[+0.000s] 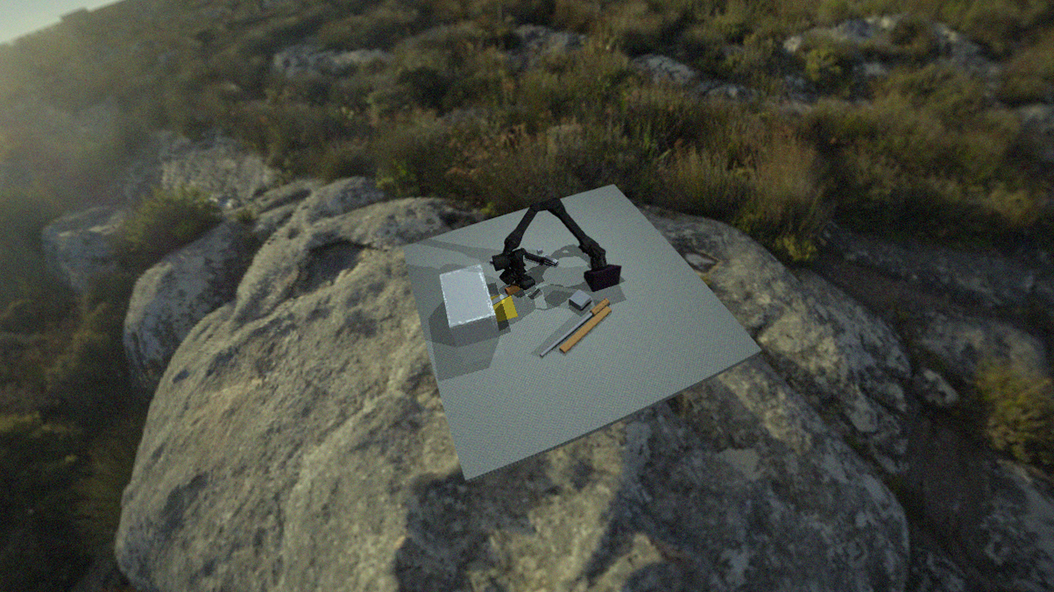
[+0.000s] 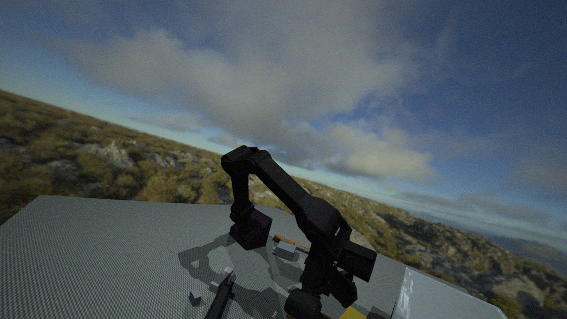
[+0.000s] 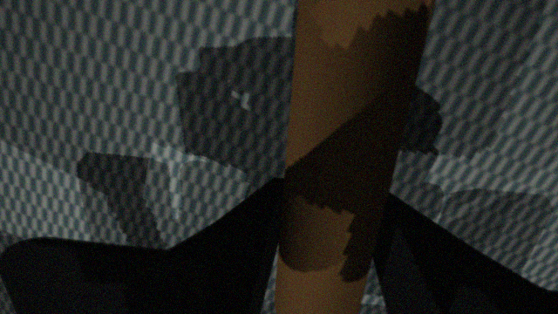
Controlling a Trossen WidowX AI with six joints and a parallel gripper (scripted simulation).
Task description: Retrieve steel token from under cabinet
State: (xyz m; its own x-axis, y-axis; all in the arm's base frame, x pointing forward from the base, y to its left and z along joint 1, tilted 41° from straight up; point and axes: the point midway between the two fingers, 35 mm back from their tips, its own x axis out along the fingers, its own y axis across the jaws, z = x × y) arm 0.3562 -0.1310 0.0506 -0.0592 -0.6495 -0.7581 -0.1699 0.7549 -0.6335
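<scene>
My gripper (image 3: 325, 194) (image 1: 520, 284) is shut on an orange-brown rod (image 3: 355, 83) (image 1: 511, 290), which runs up and down through the wrist view between the black fingers. In the top view it is low over the table beside the cabinet's front. The pale-topped cabinet (image 1: 467, 294) (image 2: 444, 299) stands at the left of the table in the top view. The yellow marked area (image 1: 505, 309) (image 2: 351, 314) lies in front of it, partly shadowed. The rod's far end is out of the wrist view. I cannot make out the steel token in any view.
A grey-shafted tool with an orange handle (image 1: 600, 307) and an orange stick (image 1: 586, 330) lie side by side. A grey block (image 1: 579, 298) (image 2: 285, 250) is near them. A black tool with a pale tip (image 2: 220, 300) and a small grey block (image 2: 195, 296) lie on the arm's other side.
</scene>
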